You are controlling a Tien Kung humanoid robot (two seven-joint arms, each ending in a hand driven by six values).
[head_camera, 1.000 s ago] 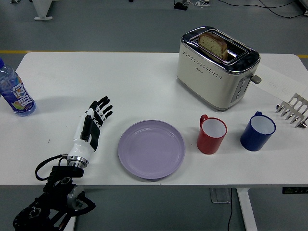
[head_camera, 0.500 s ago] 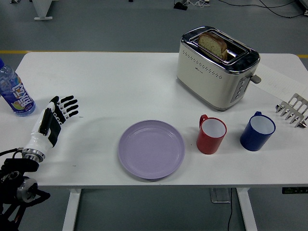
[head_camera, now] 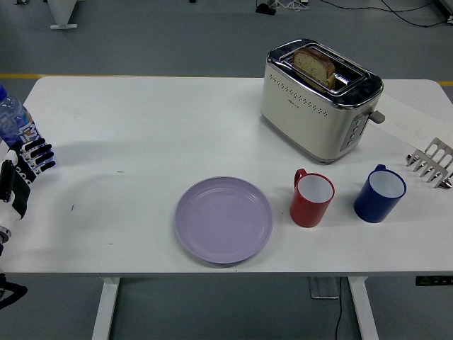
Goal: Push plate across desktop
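Observation:
A lilac plate (head_camera: 224, 219) lies flat near the table's front edge, a little left of centre. My left hand (head_camera: 23, 168) is at the picture's far left edge over the table's left end, well away from the plate, fingers spread and holding nothing. It stands just in front of a blue bottle (head_camera: 13, 119). My right arm is out of view.
A red mug (head_camera: 311, 199) and a blue mug (head_camera: 379, 193) stand right of the plate. A cream toaster (head_camera: 320, 99) with bread in it sits behind them. A metal rack (head_camera: 430, 163) is at the right edge. The white table (head_camera: 141, 134) shows bare surface left of the plate.
My left hand has drawn back leftward from beside the plate to the table's left end, partly leaving the picture. The plate and mugs have not moved.

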